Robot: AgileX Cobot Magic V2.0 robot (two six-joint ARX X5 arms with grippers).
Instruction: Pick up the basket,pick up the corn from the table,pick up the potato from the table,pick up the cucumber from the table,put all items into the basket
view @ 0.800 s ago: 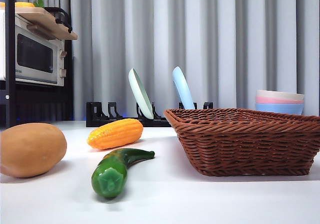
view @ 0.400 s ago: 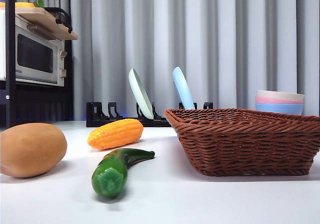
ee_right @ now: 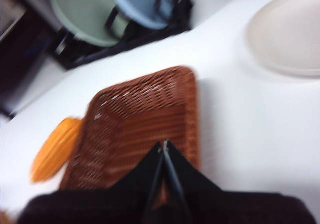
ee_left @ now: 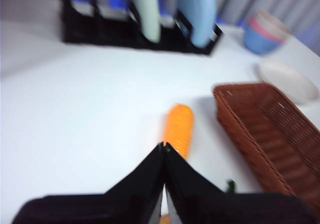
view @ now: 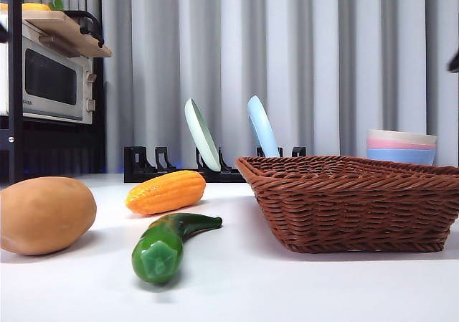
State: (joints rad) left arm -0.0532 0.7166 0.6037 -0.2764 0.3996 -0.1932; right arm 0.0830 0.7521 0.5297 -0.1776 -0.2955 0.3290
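Observation:
On the white table the reddish-brown wicker basket stands at the right with nothing showing inside. The tan potato lies at the far left, the orange-yellow corn behind it, and the dark-green cucumber in front. My left gripper is shut and empty, high up and short of the corn, with the basket beside it. My right gripper is shut and empty above the basket; the corn lies past the basket's side. Both wrist views are blurred.
A black rack with a green plate and a blue plate stands behind. Stacked pastel bowls sit at the back right, a white plate beside the basket, a microwave on a shelf at left.
Small dark arm tips have appeared at the upper left and upper right edges of the front view. The basket and the vegetables have not moved.

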